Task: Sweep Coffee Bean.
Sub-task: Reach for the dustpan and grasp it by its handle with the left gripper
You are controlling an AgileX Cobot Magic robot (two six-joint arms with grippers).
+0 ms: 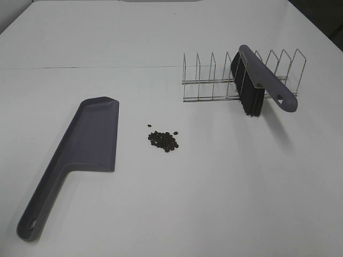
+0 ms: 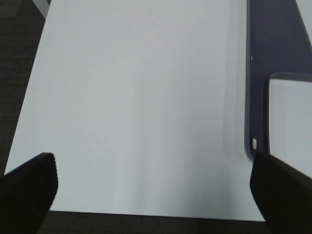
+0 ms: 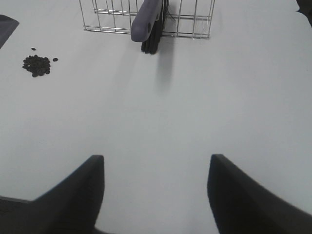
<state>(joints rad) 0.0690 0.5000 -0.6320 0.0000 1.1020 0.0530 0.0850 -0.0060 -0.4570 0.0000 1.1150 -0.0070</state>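
Observation:
A small cluster of dark coffee beans (image 1: 163, 140) lies on the white table; it also shows in the right wrist view (image 3: 36, 65). A purple-grey dustpan (image 1: 80, 152) lies flat to the left of the beans, handle toward the front; its edge shows in the left wrist view (image 2: 273, 48). A purple-handled brush (image 1: 262, 80) with black bristles leans in a wire rack (image 1: 214, 77), and shows in the right wrist view (image 3: 148, 24). My left gripper (image 2: 156, 187) is open and empty near the table's front edge. My right gripper (image 3: 156, 192) is open and empty, well short of the brush. Neither arm shows in the exterior view.
The wire rack (image 3: 146, 17) stands at the back right with several empty slots. The table's front edge (image 2: 146, 214) is just under my left gripper, with dark floor (image 2: 14, 73) beyond the table's side.

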